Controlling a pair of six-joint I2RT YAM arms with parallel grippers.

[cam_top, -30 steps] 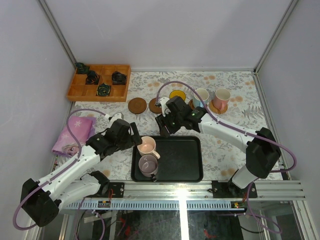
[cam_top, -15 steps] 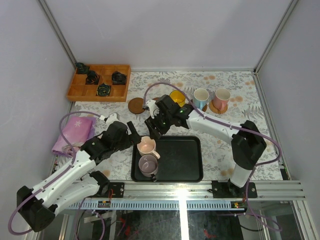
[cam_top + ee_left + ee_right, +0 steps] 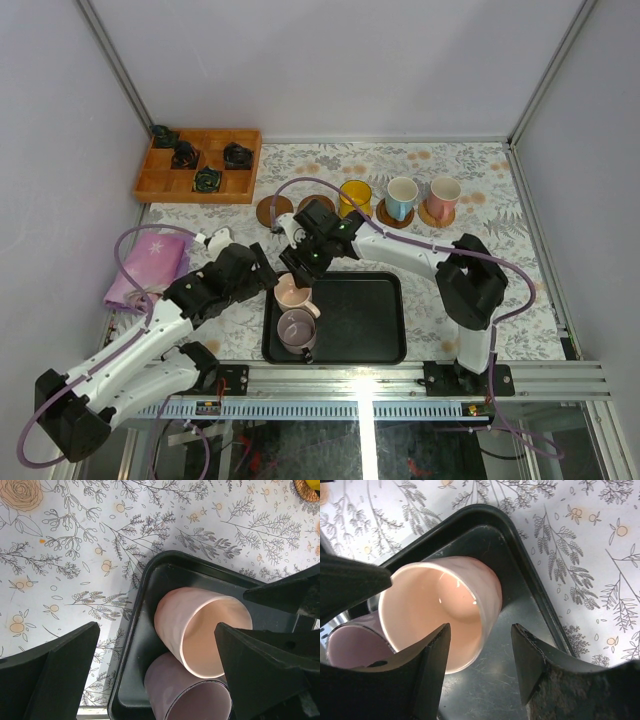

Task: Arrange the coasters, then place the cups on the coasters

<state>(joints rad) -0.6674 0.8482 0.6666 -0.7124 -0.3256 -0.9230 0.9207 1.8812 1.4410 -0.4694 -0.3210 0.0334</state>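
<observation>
Pink cup (image 3: pixel 293 292) upright in tray (image 3: pixel 365 315); mauve cup (image 3: pixel 297 326) beside

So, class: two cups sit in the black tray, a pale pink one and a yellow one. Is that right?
No. The second cup in the black tray is a mauve-grey cup, not yellow; the yellow cup stands in the back row. The pale pink cup is in the tray, as the top external view shows.

A pale pink cup (image 3: pixel 293 292), mauve cup (image 3: pixel 297 328), black tray (image 3: pixel 370 320), floral tablecloth (image 3: pixel 470 225).
</observation>
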